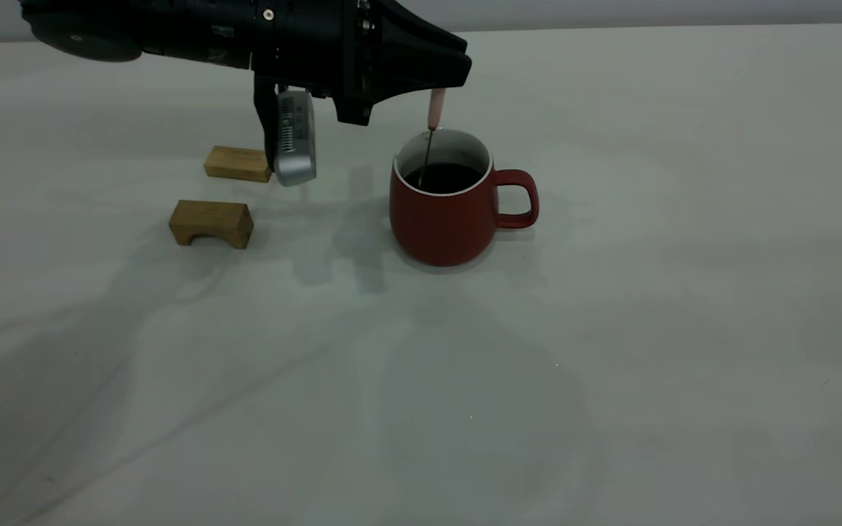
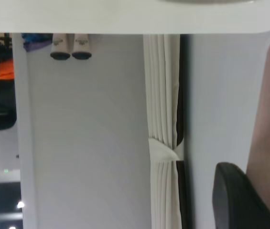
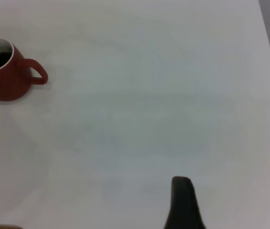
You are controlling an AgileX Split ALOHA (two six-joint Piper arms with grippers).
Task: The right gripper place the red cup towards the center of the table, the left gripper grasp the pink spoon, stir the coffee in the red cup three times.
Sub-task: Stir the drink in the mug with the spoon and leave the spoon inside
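Pink spoon (image 1: 435,108) was pinched by its handle in our left gripper (image 1: 444,82) at the upper centre of the exterior frame, its grey neck dipping into the coffee (image 1: 443,177). Our red cup (image 1: 450,212) stood mid-table (image 1: 611,329), so we judged placing and grasping done and stirring under way, turns uncounted. Our right gripper (image 3: 185,202) hung well apart; it was open.

The pink spoon (image 1: 435,109) hides its bowl under the coffee (image 1: 444,176) and its handle top inside the left tool (image 1: 444,86).
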